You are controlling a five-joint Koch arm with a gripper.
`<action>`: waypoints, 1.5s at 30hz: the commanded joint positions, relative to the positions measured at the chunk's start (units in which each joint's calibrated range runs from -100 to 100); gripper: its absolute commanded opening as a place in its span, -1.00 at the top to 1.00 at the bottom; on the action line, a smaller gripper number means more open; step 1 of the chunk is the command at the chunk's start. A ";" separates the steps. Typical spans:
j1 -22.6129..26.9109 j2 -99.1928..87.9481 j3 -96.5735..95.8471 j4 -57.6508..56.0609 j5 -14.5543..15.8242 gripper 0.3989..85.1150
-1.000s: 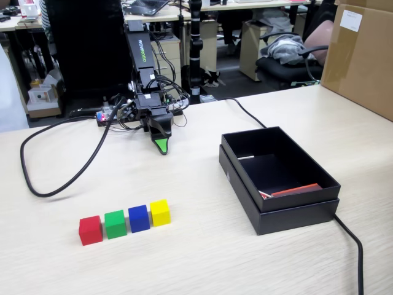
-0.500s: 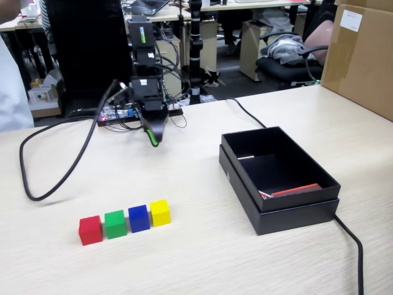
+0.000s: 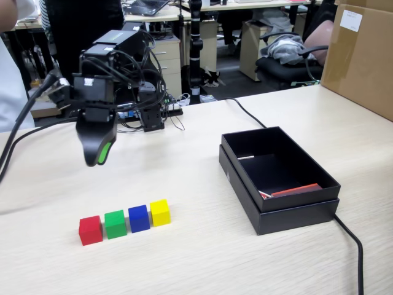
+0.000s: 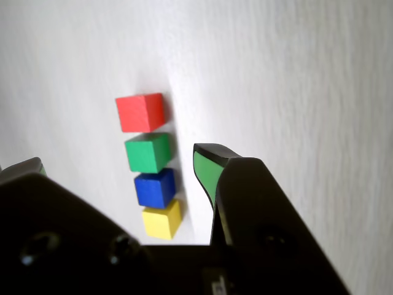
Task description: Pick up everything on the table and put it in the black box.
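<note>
Four small cubes stand in a close row on the pale table [image 3: 202, 258]: red [image 3: 90, 230], green [image 3: 115, 224], blue [image 3: 139, 218] and yellow [image 3: 159, 212]. My gripper [image 3: 97, 158] hangs in the air behind and above the row's left end, pointing down, touching nothing. In the wrist view the gripper [image 4: 120, 165] is open wide, its green-padded jaws far apart. Between and below them lie the red cube [image 4: 140, 112], green cube [image 4: 148, 153], blue cube [image 4: 155, 188] and yellow cube [image 4: 162, 220]. The black box [image 3: 295, 218] sits open to the right, with no cubes in it.
A red and white flat item [image 3: 295, 190] lies inside the box. A black cable [image 3: 351, 241] runs along the table past the box's right corner. A big brown carton [image 3: 362, 55] stands at the far right. The arm's base and wiring [image 3: 150, 114] sit at the table's back.
The arm has swung from the back middle of the table to the left and forward. The gripper now hangs higher, closer to the cube row. The cubes and box have not moved.
</note>
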 commanded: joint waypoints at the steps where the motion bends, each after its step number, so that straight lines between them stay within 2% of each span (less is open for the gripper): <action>1: -0.39 7.52 11.53 -2.22 -1.86 -0.10; 16: -0.15 40.34 41.08 -8.01 -4.25 -0.05; 27: 0.29 49.29 43.89 -8.27 -4.59 -0.05; 32: 0.24 51.24 45.43 -8.27 -4.49 0.28; 37: -0.10 53.42 49.61 -8.27 -4.20 0.93; 40: -0.49 51.47 48.61 -8.27 -3.96 0.95; 43: -0.88 38.39 43.80 -8.44 -3.61 0.95; 45: 0.49 23.24 37.64 -11.55 -2.64 0.95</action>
